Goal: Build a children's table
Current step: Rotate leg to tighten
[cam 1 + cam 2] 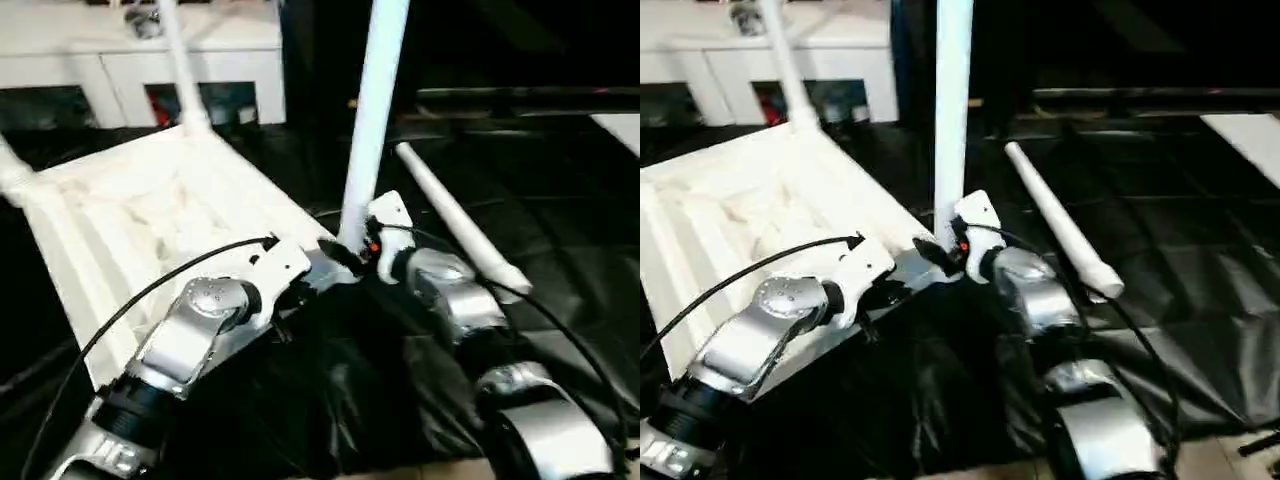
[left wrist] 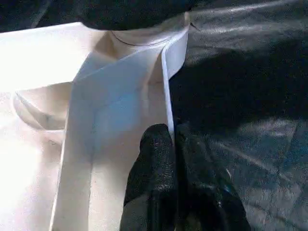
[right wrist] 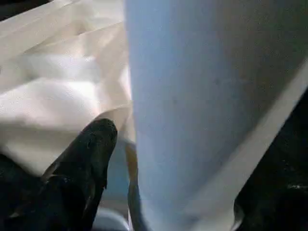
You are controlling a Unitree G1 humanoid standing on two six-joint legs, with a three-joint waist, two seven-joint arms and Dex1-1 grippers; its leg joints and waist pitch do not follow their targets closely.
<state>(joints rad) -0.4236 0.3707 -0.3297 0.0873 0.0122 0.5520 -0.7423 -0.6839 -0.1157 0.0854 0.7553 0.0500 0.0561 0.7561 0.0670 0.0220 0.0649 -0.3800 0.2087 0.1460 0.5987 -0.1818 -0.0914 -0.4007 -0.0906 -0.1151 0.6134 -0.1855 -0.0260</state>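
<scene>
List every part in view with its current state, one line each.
Tabletop: upside down on the black sheet, ribbed underside up.
Near-corner leg: upright at its corner socket.
Far-corner leg: standing in its socket.
Loose leg: lying flat on the sheet, not fitted.
Left gripper: shut on the tabletop's thin rim.
Right gripper: at the near-corner leg's base.

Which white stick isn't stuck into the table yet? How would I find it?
Find the big white upside-down tabletop on the black sheet. Look past its near corner, where one leg stands by the right tool. The loose leg beyond is the one lying flat; the others stand up.
</scene>
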